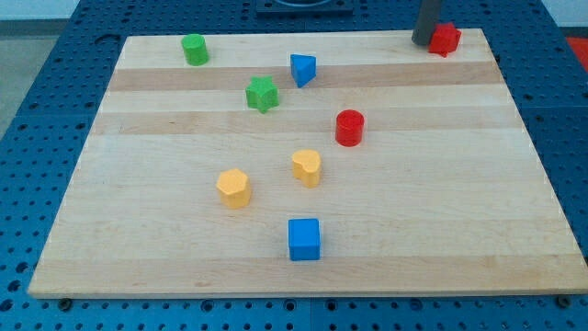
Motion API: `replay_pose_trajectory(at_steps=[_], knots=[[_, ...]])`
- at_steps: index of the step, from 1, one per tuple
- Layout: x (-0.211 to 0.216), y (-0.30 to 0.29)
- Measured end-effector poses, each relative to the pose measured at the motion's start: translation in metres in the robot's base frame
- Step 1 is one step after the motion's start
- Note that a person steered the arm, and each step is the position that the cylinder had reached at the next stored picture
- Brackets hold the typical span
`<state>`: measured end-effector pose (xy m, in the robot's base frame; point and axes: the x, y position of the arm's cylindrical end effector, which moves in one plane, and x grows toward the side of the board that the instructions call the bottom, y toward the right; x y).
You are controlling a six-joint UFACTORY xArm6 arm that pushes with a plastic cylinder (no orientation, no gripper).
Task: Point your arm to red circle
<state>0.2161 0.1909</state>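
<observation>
Eight blocks: all on the wooden table [138, 248], spread over the upper, middle and lower parts
Red circle: red cylinder [349, 128], right of centre in the frame, standing alone, nothing touching it
My tip: [424, 42] at the upper right of the frame, on the table near its top edge, just left of the red block [446, 39] and touching or nearly touching it, cannot tell which
Tip vs red circle: well apart, the cylinder sits lower and further left than the tip
Claw: none on this arm, only a dark rod, so no released or clenched state to tell
Red block shape: unclear, angular
Green cylinder [194, 50]: upper left of the frame
Green star [262, 94]: upper centre, near the blue triangle [302, 69]
Yellow heart [307, 167]: centre, below-left of the red cylinder
Yellow hexagon-like block [233, 188]: left of the heart
Blue cube [304, 239]: lower centre
</observation>
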Motion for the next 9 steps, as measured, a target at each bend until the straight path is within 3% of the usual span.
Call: replay_pose_trajectory(at_steps=[3,5,9], knots=[[0.002,-0.02],[0.036,-0.031],[0.06,-0.031]])
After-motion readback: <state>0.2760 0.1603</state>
